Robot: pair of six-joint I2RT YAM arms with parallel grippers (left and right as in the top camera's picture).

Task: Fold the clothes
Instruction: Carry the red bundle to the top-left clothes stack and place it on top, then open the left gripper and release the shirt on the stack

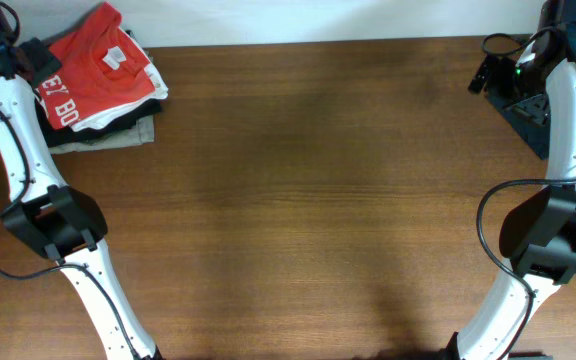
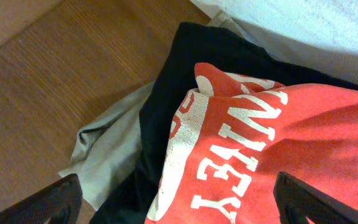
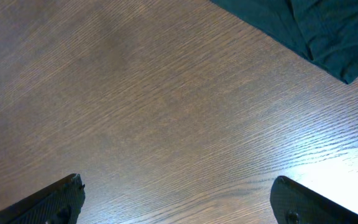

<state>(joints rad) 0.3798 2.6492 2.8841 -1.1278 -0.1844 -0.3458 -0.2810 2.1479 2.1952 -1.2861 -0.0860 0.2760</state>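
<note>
The red-orange T-shirt [image 1: 96, 66] with white lettering lies crumpled on top of a pile of clothes at the table's far left corner. In the left wrist view the shirt [image 2: 278, 149] fills the right half, lettering facing up. My left gripper [image 2: 179, 202] is open, its fingers wide apart just above the shirt, holding nothing; in the overhead view it [image 1: 30, 58] sits at the pile's left edge. My right gripper [image 3: 178, 199] is open and empty over bare wood at the far right, and it shows in the overhead view [image 1: 490, 68] too.
Under the red shirt lie a black garment [image 2: 166, 93], a pale grey-green one [image 2: 107, 146] and a white one [image 1: 133, 100]. A dark teal garment [image 3: 316, 31] lies at the far right corner, also in the overhead view [image 1: 528, 115]. The wooden table [image 1: 308, 200] spans the view.
</note>
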